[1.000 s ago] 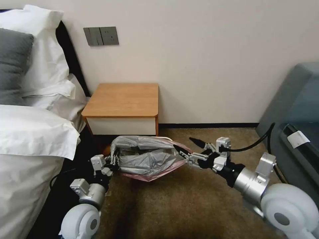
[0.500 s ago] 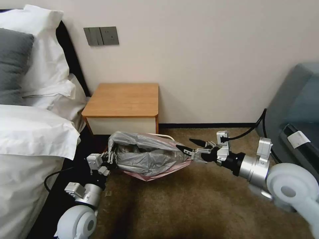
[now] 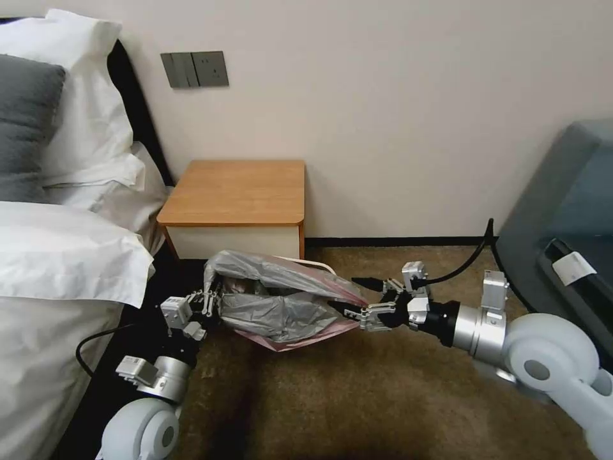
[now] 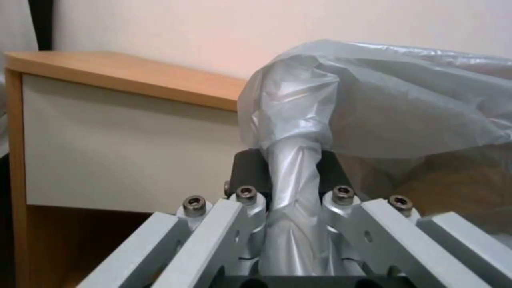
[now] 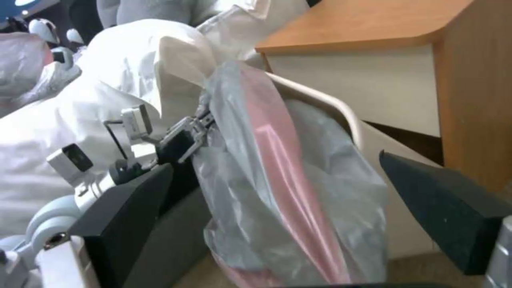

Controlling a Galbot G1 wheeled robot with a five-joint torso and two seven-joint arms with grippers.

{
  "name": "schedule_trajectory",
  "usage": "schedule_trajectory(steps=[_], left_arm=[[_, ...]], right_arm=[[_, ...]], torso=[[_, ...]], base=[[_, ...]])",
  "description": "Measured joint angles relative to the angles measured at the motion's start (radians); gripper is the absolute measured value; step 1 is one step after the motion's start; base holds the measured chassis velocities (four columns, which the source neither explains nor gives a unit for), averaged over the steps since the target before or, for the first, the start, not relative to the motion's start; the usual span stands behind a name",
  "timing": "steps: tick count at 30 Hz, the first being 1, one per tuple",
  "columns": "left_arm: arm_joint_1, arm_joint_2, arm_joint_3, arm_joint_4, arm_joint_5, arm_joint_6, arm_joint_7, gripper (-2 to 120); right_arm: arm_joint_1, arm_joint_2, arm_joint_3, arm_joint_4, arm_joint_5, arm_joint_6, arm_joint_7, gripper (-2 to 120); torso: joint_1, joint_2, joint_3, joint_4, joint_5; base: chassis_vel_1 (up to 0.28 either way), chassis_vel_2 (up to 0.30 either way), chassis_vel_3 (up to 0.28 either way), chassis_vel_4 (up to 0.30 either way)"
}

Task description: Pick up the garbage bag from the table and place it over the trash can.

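While the garbage bag [image 3: 281, 303] hangs low in front of the desk [image 3: 236, 191], draped over the trash can [image 5: 341, 116] whose cream rim peeks out behind it, the left tool [image 3: 207, 303] is clamped on a twisted fold of the bag's left edge, the grey film pinched between its fingers [image 4: 243, 200] in the left wrist view. The right tool [image 3: 351, 297] sits at the bag's right edge with its jaws spread apart, 1 black tip above the pink rim and 1 below, gripping nothing. With just 1 side held, the risk I see is that the loose right edge sags or slides off the rim, leaving the mouth half seated. A hard pull by the left arm could also stretch or tear the thin film, or tip the light bin.
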Motion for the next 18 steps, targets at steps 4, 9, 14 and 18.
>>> schedule_trajectory(steps=[4,9,14,18], left_arm=[[0.001,0.001,-0.001,-0.002,0.002,0.0,0.001,9],[0.001,0.003,-0.003,-0.004,0.001,0.001,0.001,9],[0.001,0.004,-0.004,-0.004,0.001,0.002,0.002,9],[0.0,0.003,-0.002,-0.004,0.001,0.005,0.002,9]], right_arm=[[-0.002,0.001,-0.005,0.015,-0.005,0.001,0.002,99],[-0.003,0.003,-0.026,0.016,-0.013,0.001,0.005,99],[0.002,0.011,-0.043,0.016,-0.014,0.001,0.016,90],[0.005,0.016,-0.049,0.017,-0.015,0.001,0.021,77]], torso=[[0.0,0.0,0.0,0.0,-0.0001],[0.0,0.0,0.0,0.0,-0.0001],[0.0,0.0,0.0,0.0,0.0],[0.0,0.0,0.0,0.0,0.0]], base=[[0.0,0.0,0.0,0.0],[0.0,0.0,0.0,0.0],[0.0,0.0,0.0,0.0],[0.0,0.0,0.0,0.0]])
